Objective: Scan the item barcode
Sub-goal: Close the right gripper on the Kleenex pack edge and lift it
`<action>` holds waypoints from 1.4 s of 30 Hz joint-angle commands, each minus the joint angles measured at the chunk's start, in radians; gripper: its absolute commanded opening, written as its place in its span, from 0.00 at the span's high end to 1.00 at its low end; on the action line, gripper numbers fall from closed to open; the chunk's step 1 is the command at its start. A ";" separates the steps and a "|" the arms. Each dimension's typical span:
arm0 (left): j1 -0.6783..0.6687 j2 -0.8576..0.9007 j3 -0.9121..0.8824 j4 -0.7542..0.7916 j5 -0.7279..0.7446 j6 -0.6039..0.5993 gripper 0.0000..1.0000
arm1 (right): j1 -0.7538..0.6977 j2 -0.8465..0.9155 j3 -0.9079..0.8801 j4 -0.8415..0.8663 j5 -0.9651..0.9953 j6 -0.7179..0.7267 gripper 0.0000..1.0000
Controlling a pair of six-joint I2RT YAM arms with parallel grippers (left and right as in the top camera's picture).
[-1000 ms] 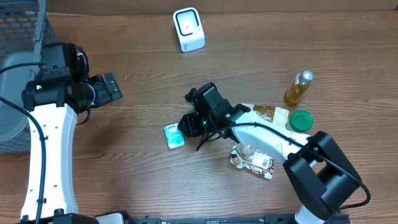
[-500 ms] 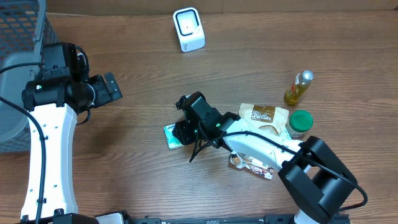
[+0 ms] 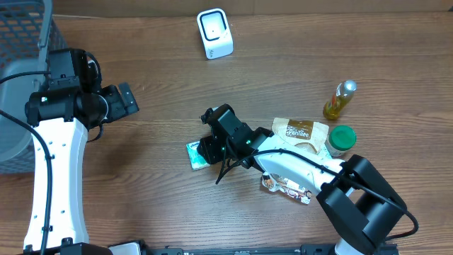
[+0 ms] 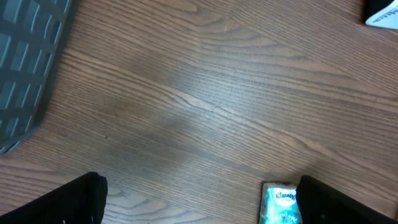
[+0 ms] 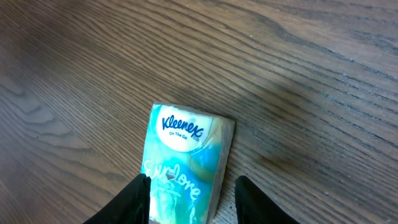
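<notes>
The item, a small teal Kleenex tissue pack (image 3: 195, 155), lies flat on the wooden table left of centre. My right gripper (image 3: 207, 149) hangs right over it. In the right wrist view the pack (image 5: 183, 155) runs down between my two black fingers of the right gripper (image 5: 193, 202); the left finger is at its edge and a gap of table shows beside the right finger. The white scanner (image 3: 214, 33) stands at the back. My left gripper (image 3: 127, 99) hovers wide open far to the left; its view catches the pack (image 4: 278, 204) beside one fingertip (image 4: 336, 202).
A grey mesh basket (image 3: 21, 42) stands at the back left corner. Right of the pack lie a brown pouch (image 3: 301, 132), a green-lidded jar (image 3: 342, 137), a yellow oil bottle (image 3: 340, 99) and a crumpled packet (image 3: 287, 184).
My right gripper was already close to the tissue pack; it moved slightly toward the front and down, and is still moving slowly. The left arm has not moved.
</notes>
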 commanded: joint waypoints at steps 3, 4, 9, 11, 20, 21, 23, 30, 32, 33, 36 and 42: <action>0.003 -0.008 0.014 0.001 0.009 -0.007 0.01 | 0.004 0.040 -0.005 0.006 0.010 0.000 0.56; 0.003 -0.008 0.014 0.001 0.009 -0.007 0.00 | 0.004 0.040 -0.005 0.006 0.010 0.000 0.57; 0.003 -0.008 0.014 0.001 0.010 -0.007 0.00 | 0.004 0.043 -0.005 0.011 0.009 0.000 0.56; 0.003 -0.008 0.014 0.001 0.009 -0.007 0.00 | 0.004 0.050 -0.005 0.018 0.002 0.000 0.56; 0.003 -0.008 0.014 0.001 0.010 -0.007 0.01 | 0.004 0.090 -0.005 0.039 -0.027 0.000 0.57; 0.003 -0.008 0.014 0.001 0.010 -0.007 0.00 | 0.004 0.090 -0.005 0.041 -0.029 0.000 0.58; 0.003 -0.008 0.014 0.001 0.010 -0.007 0.01 | 0.004 0.090 -0.005 0.043 -0.029 0.000 0.62; 0.003 -0.008 0.014 0.001 0.010 -0.007 0.01 | 0.004 0.090 -0.005 0.035 -0.028 0.000 0.65; 0.003 -0.008 0.014 0.001 0.010 -0.007 0.00 | 0.004 0.090 -0.005 0.032 -0.028 0.000 0.65; 0.003 -0.008 0.014 0.001 0.009 -0.007 0.00 | 0.004 0.090 -0.005 0.032 -0.028 0.000 0.65; 0.003 -0.008 0.014 0.001 0.010 -0.007 0.00 | 0.004 0.093 -0.005 0.032 -0.028 0.000 0.67; 0.003 -0.008 0.014 0.001 0.010 -0.007 0.00 | 0.004 0.122 -0.005 0.040 -0.028 0.004 0.68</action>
